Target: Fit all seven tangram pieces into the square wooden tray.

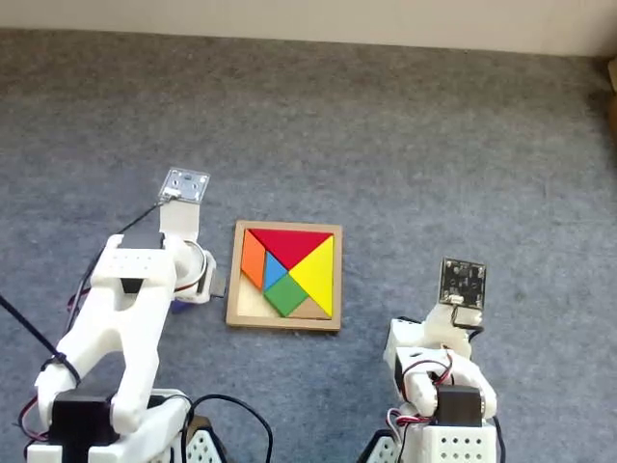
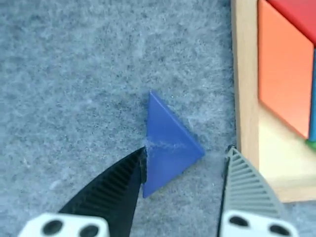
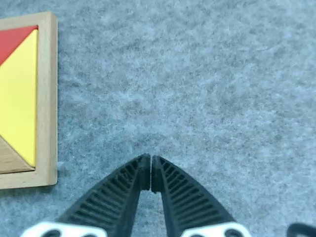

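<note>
A: Where does the last piece sit?
B: The blue triangle (image 2: 168,145) lies flat on the grey carpet (image 1: 434,145), just beside the wooden tray (image 1: 284,320) but not touching its rim. In the high view that spot is left of the tray, centre-left of frame, under the left arm.
A: And the left gripper (image 2: 187,155)?
B: It is spread wide and straddles the piece. The black finger (image 2: 123,182) touches one edge. The grey finger (image 2: 242,182) stands apart from it, near the rim. Nothing is grasped.
A: Handling?
B: It looks thin, rigid and light, with painted faces that are probably slick. Best bet is to pinch across two edges, low down. A corner hold would likely let it pivot out.
A: Room?
B: It is tight on the tray side, where the grey finger has little gap to the rim. The other side is open carpet. The target looks like the bare pocket (image 1: 249,304) in the tray's lower-left corner, between the orange piece (image 1: 253,262) and the green square (image 1: 285,294). There is little slack, so the piece likely has to go in flat and correctly turned.
A: Right side?
B: The right gripper (image 3: 150,165) is clenched on nothing, over carpet right of the tray.
</note>
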Controlling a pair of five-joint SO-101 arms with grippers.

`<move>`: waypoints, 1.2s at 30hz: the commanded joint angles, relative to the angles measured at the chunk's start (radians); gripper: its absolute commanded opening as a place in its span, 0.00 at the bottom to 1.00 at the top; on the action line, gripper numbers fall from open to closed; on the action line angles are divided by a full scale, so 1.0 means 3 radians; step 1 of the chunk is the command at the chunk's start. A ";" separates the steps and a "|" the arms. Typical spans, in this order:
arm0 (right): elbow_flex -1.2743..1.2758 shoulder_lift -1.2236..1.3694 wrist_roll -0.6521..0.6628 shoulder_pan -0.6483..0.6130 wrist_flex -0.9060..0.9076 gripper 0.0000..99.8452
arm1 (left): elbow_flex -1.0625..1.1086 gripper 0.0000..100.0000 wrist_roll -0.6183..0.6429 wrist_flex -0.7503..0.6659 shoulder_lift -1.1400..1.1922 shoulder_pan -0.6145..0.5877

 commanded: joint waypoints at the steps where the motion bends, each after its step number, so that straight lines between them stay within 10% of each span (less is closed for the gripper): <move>1: 0.0396 -0.0038 -0.0026 0.0033 0.0013 0.02 | -0.0187 0.25 -0.0046 0.0010 0.0182 -0.0043; 24: 0.0396 -0.0038 -0.0026 0.0033 0.0013 0.02 | -0.0688 0.16 -0.0036 0.0322 0.0703 -0.0079; 36: 0.0396 -0.0038 -0.0026 0.0033 0.0013 0.02 | -0.0279 0.15 -0.0036 0.0506 -0.0432 -0.0049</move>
